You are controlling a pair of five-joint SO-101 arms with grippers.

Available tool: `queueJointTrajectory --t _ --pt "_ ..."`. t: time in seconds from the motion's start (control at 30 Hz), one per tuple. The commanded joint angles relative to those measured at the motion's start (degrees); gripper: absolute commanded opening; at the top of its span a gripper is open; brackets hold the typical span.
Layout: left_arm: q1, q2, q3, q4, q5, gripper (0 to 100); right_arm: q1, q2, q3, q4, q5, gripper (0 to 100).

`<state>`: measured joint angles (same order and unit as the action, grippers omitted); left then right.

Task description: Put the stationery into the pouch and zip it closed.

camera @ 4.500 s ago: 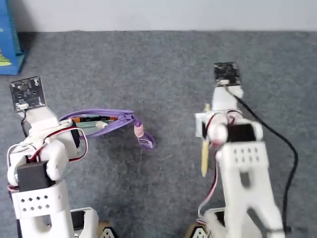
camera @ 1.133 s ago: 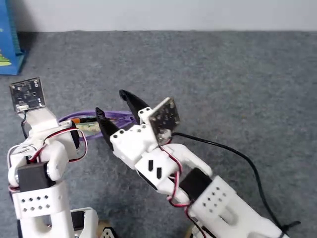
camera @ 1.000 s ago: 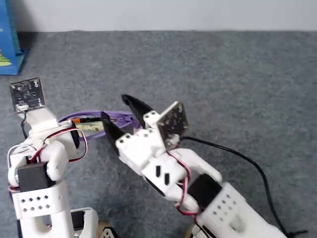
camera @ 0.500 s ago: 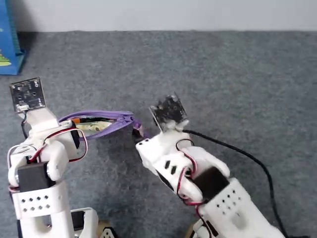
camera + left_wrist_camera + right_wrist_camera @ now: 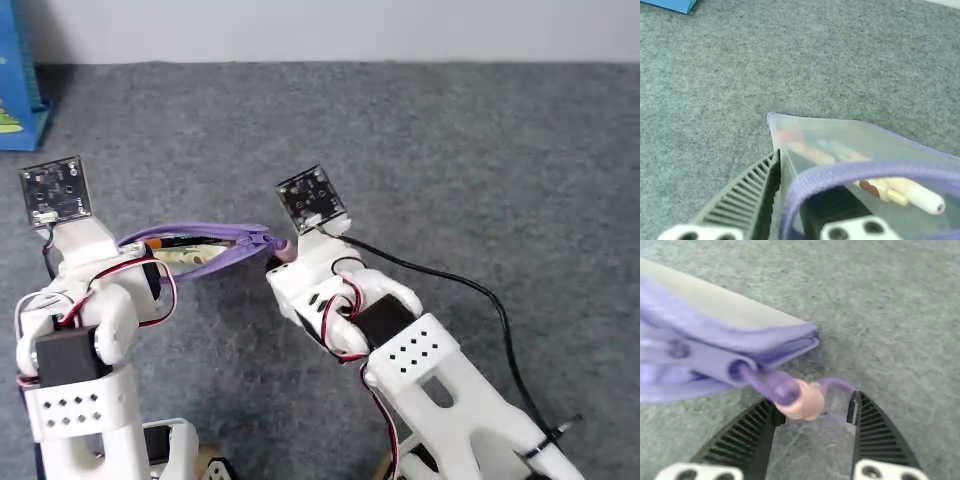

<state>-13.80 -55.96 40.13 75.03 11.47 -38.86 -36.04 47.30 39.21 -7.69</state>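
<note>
1. Above the mat, the right pincer [image 5: 812, 401] stands apart, with one black ribbed jaw on each side of the pink bead [image 5: 802, 401] of the zip pull. One jaw tip sits just beside the bead and the other is clear of it, so nothing is gripped.
2. A short purple cord [image 5: 759, 381] runs from the bead to the zip slider [image 5: 707, 362], which sits at the end of the pouch [image 5: 715, 305].
3. From above, the right pincer [image 5: 277, 260] is tucked under its own wrist at the pouch end nearer the right arm, with the bead [image 5: 283, 251] just in front of it.
4. The left pincer [image 5: 787, 175] is clamped on the pouch wall at the other end. Its ribbed jaw is outside, and the second jaw shows inside through the clear side.
5. The pouch [image 5: 235, 250] is held upright in front of the left arm and reaches toward the right arm. Its purple rim [image 5: 840, 175] bows open, so the zip is not yet drawn.
6. Stationery lies inside the pouch [image 5: 840, 145]: a cream pen with a white tip [image 5: 925, 202] and some orange and dark pieces [image 5: 190, 240].
7. A blue box [image 5: 15, 90] stands at the far left edge of the mat, well apart from the pouch.
</note>
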Motion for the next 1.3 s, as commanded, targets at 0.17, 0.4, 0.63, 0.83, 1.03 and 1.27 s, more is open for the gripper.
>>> queueJointTrajectory --t 0.17,0.4,0.63,0.83,1.03,1.27 --pt "-0.4 -0.7 -0.3 -1.1 -0.7 1 1.6 0.0 -0.5 -0.4 1.1 5.9" --pt "-0.4 -0.7 -0.3 -1.1 -0.7 1 1.5 -5.0 -0.5 3.1 1.0 11.3" --pt "-0.4 -0.7 -0.3 -1.1 -0.7 1 1.3 -8.9 1.1 3.2 0.9 11.3" --pt "-0.4 -0.7 -0.3 -1.1 -0.7 1 0.1 -8.9 2.3 0.5 1.1 11.3" --pt "-0.4 -0.7 -0.3 -1.1 -0.7 1 -3.4 -9.5 2.5 4.4 1.1 11.7" --pt "-0.4 -0.7 -0.3 -1.1 -0.8 1 -3.4 -12.3 2.2 7.7 1.1 11.4"
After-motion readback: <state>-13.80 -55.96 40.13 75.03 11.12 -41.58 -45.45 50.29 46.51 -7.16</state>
